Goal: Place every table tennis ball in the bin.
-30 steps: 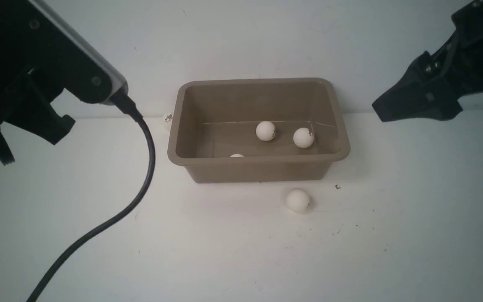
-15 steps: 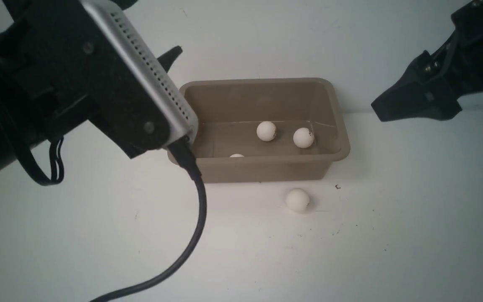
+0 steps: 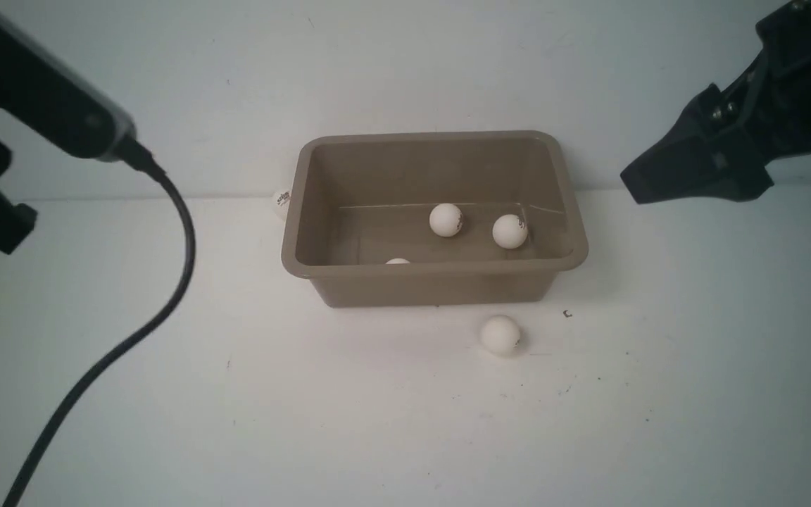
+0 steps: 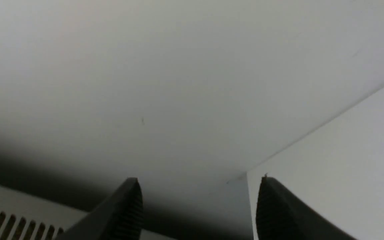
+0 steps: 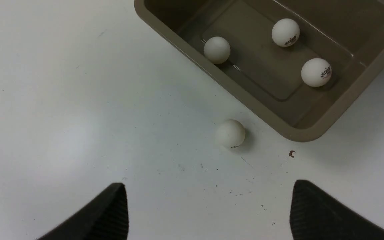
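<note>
The taupe bin (image 3: 434, 269) stands mid-table and holds three white table tennis balls (image 3: 445, 219) (image 3: 510, 231) (image 3: 397, 261), the last mostly hidden by the near wall. A fourth ball (image 3: 500, 335) lies on the table just in front of the bin. Another ball (image 3: 281, 201) peeks out behind the bin's left end. My right gripper (image 5: 208, 200) hangs open and empty above the table, short of the loose ball (image 5: 230, 133) and the bin (image 5: 255, 106). My left gripper (image 4: 200, 186) is open and empty, facing the wall, with no ball in its view.
The left arm's camera housing (image 3: 46, 105) and its black cable (image 3: 166, 282) hang over the table's left side. The right arm (image 3: 729, 148) is raised at the upper right. A white wall rises right behind the bin.
The left arm has drawn back from near the bin's left end and is now at the far left. The right arm and the balls have stayed put.
</note>
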